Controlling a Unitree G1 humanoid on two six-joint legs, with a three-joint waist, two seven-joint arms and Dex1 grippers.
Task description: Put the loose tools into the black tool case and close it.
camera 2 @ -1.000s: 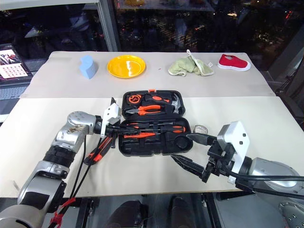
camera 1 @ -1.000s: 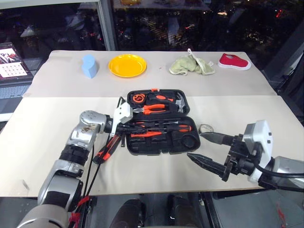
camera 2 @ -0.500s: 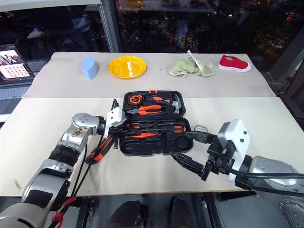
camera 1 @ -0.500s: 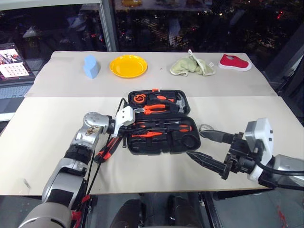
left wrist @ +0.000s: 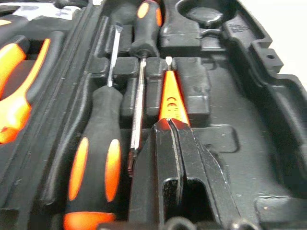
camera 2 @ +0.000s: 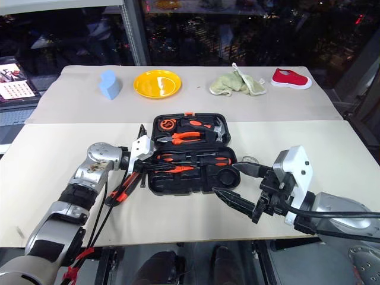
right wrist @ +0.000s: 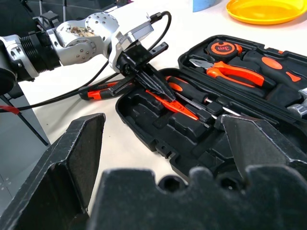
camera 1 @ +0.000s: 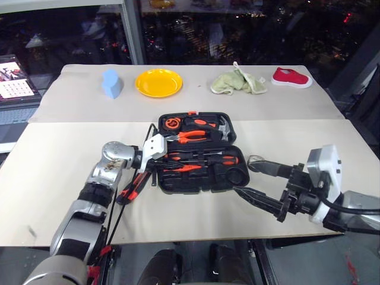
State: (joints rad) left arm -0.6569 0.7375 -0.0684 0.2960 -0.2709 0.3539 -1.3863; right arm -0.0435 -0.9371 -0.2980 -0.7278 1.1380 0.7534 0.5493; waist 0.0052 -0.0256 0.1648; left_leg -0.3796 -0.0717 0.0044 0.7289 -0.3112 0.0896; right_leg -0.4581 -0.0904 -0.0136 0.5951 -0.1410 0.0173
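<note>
The black tool case [camera 1: 199,184] lies open mid-table. Two orange-and-black screwdrivers [left wrist: 93,163] [left wrist: 146,24] rest in its front half. Beside them the slim orange tester screwdriver [left wrist: 171,96] lies in its recess. My left gripper [left wrist: 171,122] hovers at the tester's near end, closed, with nothing between its fingers. The orange-black utility knife [camera 1: 133,185] lies on the table left of the case, under my left wrist. My right gripper [camera 1: 242,177] hangs wide open and empty by the case's right front corner. A small ring [camera 1: 256,160] lies there on the table.
The lid half holds orange pliers [camera 1: 193,136], a tape measure [camera 1: 173,123] and a hammer [camera 1: 224,127]. At the back of the table are a blue block [camera 1: 111,82], a yellow plate [camera 1: 159,82], a green cloth [camera 1: 239,82] and a red shoe [camera 1: 291,77].
My left gripper has hardly moved. The tester screwdriver stays in its recess. The right gripper has hardly moved.
</note>
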